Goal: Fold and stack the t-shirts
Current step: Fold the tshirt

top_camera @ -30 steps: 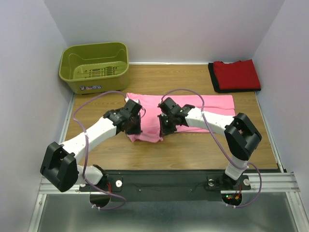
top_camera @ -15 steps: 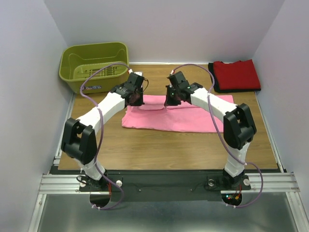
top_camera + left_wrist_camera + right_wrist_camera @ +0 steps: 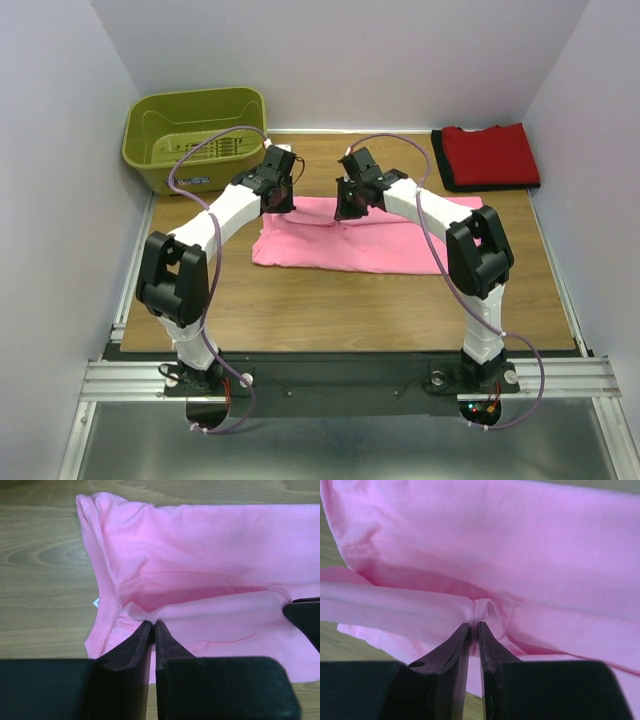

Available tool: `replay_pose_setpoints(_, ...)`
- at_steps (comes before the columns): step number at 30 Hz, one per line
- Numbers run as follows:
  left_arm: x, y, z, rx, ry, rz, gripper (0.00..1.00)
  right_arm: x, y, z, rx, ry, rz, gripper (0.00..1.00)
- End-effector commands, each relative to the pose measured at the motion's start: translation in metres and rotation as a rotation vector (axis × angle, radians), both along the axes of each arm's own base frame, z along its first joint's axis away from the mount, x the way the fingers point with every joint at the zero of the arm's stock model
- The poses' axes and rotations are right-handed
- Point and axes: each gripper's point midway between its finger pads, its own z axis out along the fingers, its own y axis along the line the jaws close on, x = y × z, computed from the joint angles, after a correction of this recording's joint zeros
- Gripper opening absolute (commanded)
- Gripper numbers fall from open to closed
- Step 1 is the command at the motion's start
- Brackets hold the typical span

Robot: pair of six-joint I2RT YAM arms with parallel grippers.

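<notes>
Jaws first: we read the left jaws and the right jaws as clenched, each on a lifted fold of the pink t-shirt (image 3: 200,555) in its middle. Soft matte knit, it lies as a long band on the wooden table (image 3: 350,300), long axis left to right, spreading both beyond the jaws and back toward our bases, neither arm nearer. Well apart at far right sits the red t-shirt (image 3: 490,152), folded square over a black edge (image 3: 438,160); the slotted olive basket (image 3: 195,135) stands far left.

Robotics lab test cell: plain white panels (image 3: 340,60) wall in a wood-top table (image 3: 380,300). An aluminium rail (image 3: 560,378), well behind left gripper (image 3: 284,206) and right gripper (image 3: 345,211), carries bolted arm bases (image 3: 484,374) and purple cabling (image 3: 222,137).
</notes>
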Motion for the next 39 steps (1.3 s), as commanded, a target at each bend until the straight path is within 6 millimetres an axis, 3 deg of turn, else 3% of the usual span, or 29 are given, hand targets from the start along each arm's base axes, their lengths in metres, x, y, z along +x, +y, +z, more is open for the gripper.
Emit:
replay_pose_setpoints(1, 0.015, -0.001, -0.004, -0.015, -0.032, 0.029, 0.20, 0.028, -0.012, 0.013, -0.050, -0.095, -0.060, 0.19)
replay_pose_setpoints(6, 0.028, -0.008, -0.014, -0.056, -0.022, 0.032, 0.20, 0.048, -0.027, 0.023, -0.099, -0.153, -0.116, 0.20)
replay_pose_setpoints(8, 0.032, -0.007, -0.023, -0.051, -0.003, 0.047, 0.31, 0.052, -0.033, 0.023, -0.117, -0.166, -0.127, 0.25)
replay_pose_setpoints(11, 0.037, -0.004, -0.022, -0.039, -0.011, 0.064, 0.58, 0.051, -0.038, 0.024, -0.156, -0.187, -0.093, 0.37)
replay_pose_setpoints(15, 0.040, -0.002, 0.010, -0.066, -0.097, 0.078, 0.76, 0.042, -0.025, 0.036, -0.147, -0.237, 0.121, 0.54)
replay_pose_setpoints(16, 0.037, 0.001, 0.024, -0.077, -0.125, 0.086, 0.77, 0.039, -0.023, 0.036, -0.148, -0.245, 0.173, 0.57)
replay_pose_setpoints(19, 0.022, 0.012, 0.039, -0.086, -0.149, 0.115, 0.77, 0.026, -0.015, 0.040, -0.148, -0.280, 0.342, 0.61)
replay_pose_setpoints(23, -0.009, 0.030, 0.032, -0.083, -0.134, 0.161, 0.77, 0.020, -0.009, 0.050, -0.148, -0.342, 0.473, 0.67)
replay_pose_setpoints(24, -0.015, 0.034, 0.037, -0.093, -0.152, 0.172, 0.75, 0.016, -0.006, 0.052, -0.138, -0.353, 0.515, 0.68)
replay_pose_setpoints(25, -0.028, 0.041, 0.021, -0.074, -0.120, 0.180, 0.75, 0.015, -0.003, 0.052, -0.133, -0.359, 0.536, 0.70)
replay_pose_setpoints(27, -0.038, 0.048, 0.018, -0.082, -0.123, 0.200, 0.73, 0.012, 0.001, 0.051, -0.128, -0.367, 0.580, 0.71)
replay_pose_setpoints(28, -0.047, 0.053, 0.002, -0.065, -0.093, 0.205, 0.73, 0.012, 0.003, 0.051, -0.127, -0.373, 0.594, 0.72)
replay_pose_setpoints(31, -0.061, 0.064, -0.019, -0.039, -0.052, 0.221, 0.72, 0.004, 0.011, 0.046, -0.133, -0.383, 0.666, 0.73)
replay_pose_setpoints(39, -0.069, 0.074, -0.060, 0.007, 0.023, 0.231, 0.61, -0.003, 0.027, 0.023, -0.157, -0.381, 0.791, 0.73)
